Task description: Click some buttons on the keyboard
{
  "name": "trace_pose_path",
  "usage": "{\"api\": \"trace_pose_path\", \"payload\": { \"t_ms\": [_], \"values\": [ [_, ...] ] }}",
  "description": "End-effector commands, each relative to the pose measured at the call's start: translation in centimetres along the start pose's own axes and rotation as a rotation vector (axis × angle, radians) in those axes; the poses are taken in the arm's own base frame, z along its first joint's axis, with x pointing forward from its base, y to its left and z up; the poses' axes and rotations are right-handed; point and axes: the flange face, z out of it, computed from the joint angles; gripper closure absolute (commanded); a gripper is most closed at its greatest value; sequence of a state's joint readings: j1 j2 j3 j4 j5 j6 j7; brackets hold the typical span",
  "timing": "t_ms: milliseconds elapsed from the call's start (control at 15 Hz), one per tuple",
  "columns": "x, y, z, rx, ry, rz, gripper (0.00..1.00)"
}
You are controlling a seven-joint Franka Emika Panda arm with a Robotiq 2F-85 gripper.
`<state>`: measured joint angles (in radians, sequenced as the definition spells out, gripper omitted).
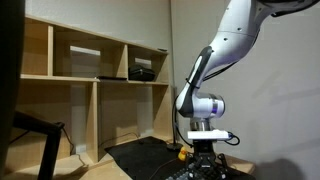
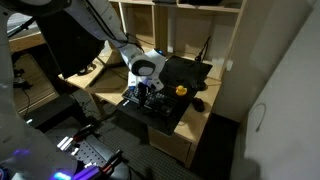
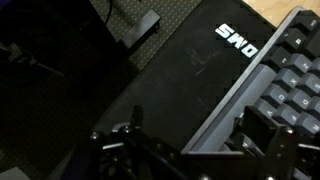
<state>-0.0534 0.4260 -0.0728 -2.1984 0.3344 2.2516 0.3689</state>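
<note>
Keyboard [image 3: 288, 80] at right, black mat [image 3: 175, 90] with white lettering, gripper [image 3: 190, 150] spread below

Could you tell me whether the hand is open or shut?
Open: in the wrist view the hand has fingers wide apart over the keyboard, holding nothing.

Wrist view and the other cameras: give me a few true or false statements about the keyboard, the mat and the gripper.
1. The keyboard has white keys. False: its keys are dark.
2. In the wrist view, a black mat with white lettering shows left of the keyboard. True.
3. The gripper is clamped on a cable. False: its fingers stand apart and hold nothing.
4. In an exterior view, a small yellow object sits close to the arm's work area. True.
</note>
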Motion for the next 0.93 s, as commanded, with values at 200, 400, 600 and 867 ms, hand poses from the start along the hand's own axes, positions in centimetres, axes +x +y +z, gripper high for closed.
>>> {"api": "trace_pose_path", "payload": {
  "t_ms": [200,400,600,867],
  "values": [
    [-0.2,0.2,0.2,-0.021,-0.033,0.008,0.00],
    [-1.0,0.7,0.8,-0.078,-0.129,0.032,0.00],
    [-1.4,0.9,1.0,-0.087,-0.161,0.038,0.00],
    [-0.6,0.4,0.3,-0.012,-0.072,0.053,0.00]
  ]
}}
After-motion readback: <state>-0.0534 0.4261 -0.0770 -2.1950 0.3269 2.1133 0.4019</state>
